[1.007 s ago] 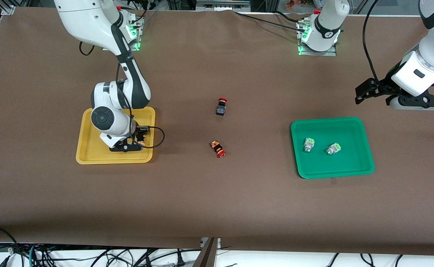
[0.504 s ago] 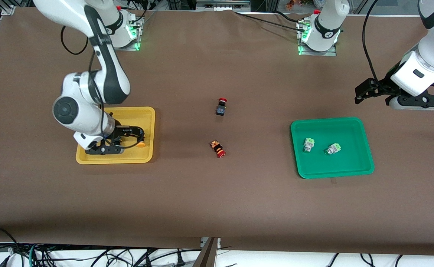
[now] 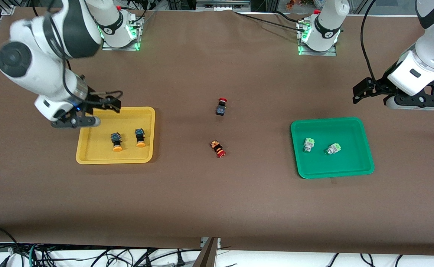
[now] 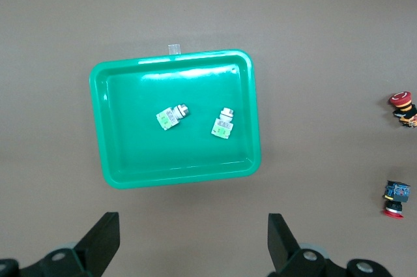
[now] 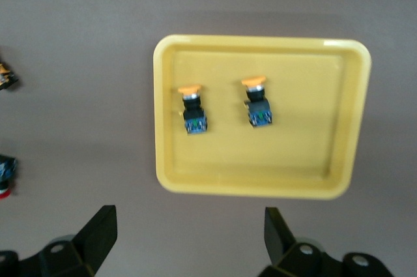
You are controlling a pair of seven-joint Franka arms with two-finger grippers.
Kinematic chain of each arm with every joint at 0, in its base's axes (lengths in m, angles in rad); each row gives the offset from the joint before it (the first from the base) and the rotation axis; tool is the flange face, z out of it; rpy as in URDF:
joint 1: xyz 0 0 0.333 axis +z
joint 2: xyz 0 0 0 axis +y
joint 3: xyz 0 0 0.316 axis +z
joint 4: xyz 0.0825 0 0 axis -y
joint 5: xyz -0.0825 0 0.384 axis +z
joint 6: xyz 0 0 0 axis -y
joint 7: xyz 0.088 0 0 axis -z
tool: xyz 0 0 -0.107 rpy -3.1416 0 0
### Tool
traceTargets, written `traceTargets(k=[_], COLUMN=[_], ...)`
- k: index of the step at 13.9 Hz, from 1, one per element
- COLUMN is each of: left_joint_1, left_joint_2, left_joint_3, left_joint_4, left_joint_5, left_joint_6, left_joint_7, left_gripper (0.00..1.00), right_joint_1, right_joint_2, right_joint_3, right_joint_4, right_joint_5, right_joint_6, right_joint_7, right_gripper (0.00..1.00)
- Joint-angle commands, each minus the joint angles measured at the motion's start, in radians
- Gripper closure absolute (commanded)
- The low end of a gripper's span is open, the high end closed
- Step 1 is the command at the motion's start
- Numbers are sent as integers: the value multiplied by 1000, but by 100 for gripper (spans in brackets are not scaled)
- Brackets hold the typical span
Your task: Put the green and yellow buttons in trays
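- The right end effector [image 3: 76, 118], which a second ago was down inside the shallow yellow plastic tray [image 3: 90, 157] over the second yellow-capped button, has risen and pulled away toward the right arm's end of the counter [image 3: 217, 200]. It now hangs empty above the tray's edge with its fingers spread wide.
- That leaves both dark-bodied buttons with orange-yellow round caps [image 3: 117, 141] lying free in the yellow tray, side by side and a little apart, caps pointing toward the front camera.
- The two pale green block buttons with silver collars [image 3: 308, 144] lie near each other in the shallow green plastic tray [image 3: 365, 148], unchanged.
- With all four sorted, the task looks complete.
- The two red-capped dark switches [image 3: 221, 106] remain on the bare counter between the trays.
- The left end effector [image 3: 413, 101] waits in the air just off the green tray, fingers wide apart and empty.
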Motion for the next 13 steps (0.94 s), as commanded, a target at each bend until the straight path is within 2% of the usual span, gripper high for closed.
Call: traceTargets(k=[1,2,4,5,6,13], left_joint_1=[-8,-8,-8,-8,-8,-8], left_joint_2=[-7,-7,-7,-7,-7,-2], left_joint_3=[-1,-4,-5,-5,-5,-7], left_joint_4=[-2,-2,-2,-2,-2,9], left_joint_5=[5,5,5,5,5,5], left_joint_6=[-6,-6,-6,-6,-6,-8], left_joint_7=[-7,-7,-7,-9,-7,-7], left_gripper=[0,0,0,0,0,0], right_joint_1=[-18,-71,-257,-314,-328,-328], right_joint_2=[-61,-72,-106,-116,-119,-86], right_joint_3=[18,68,244,301,315,314], right_joint_4=[-6,3,20,19,20,86], right_joint_5=[-28,-49,-88,-88,-89,-89], right_joint_6=[-48,-75,-118,-126,-127,-138], right_joint_7=[18,20,15,12,0,-9], right_gripper=[0,0,0,0,0,0])
